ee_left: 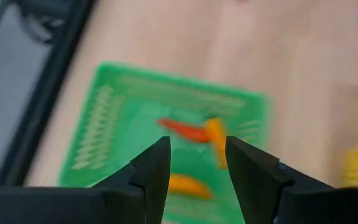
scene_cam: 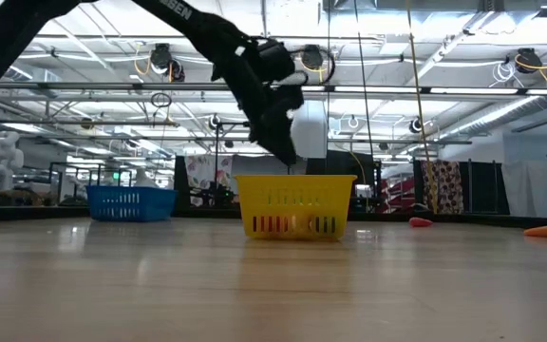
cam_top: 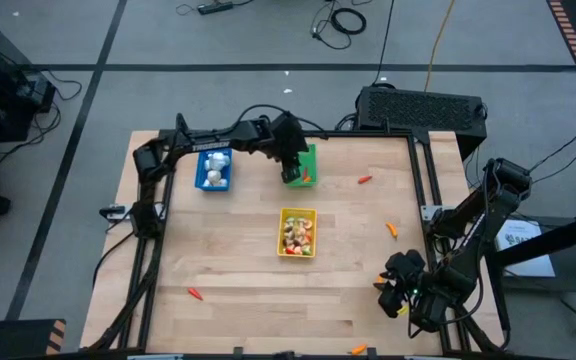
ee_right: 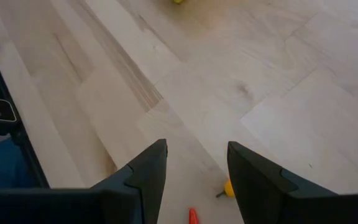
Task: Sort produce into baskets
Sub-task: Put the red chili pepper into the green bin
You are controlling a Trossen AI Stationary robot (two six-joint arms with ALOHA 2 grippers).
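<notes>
The green basket (cam_top: 309, 163) stands at the far middle of the table and holds a few red and orange peppers. My left gripper (ee_left: 197, 146) hovers open above it, empty, fingers slanting down (cam_top: 290, 172). The blue basket (cam_top: 213, 168), to the left of the green one, holds white bulbs. The yellow basket (cam_top: 297, 232) at mid-table holds mixed produce. My right gripper (ee_right: 196, 149) waits open over the table's near right corner (cam_top: 393, 292), above a small yellow piece (ee_right: 229, 188) and an orange piece (ee_right: 192, 216) lying on the wood.
Loose red and orange peppers lie on the wood at the far right (cam_top: 365, 180), mid-right (cam_top: 392, 229), near left (cam_top: 197, 293) and the near edge (cam_top: 358, 349). A black frame rail (cam_top: 423, 190) runs along the table's right side. In the low view the yellow basket (scene_cam: 297, 204) hides the green one.
</notes>
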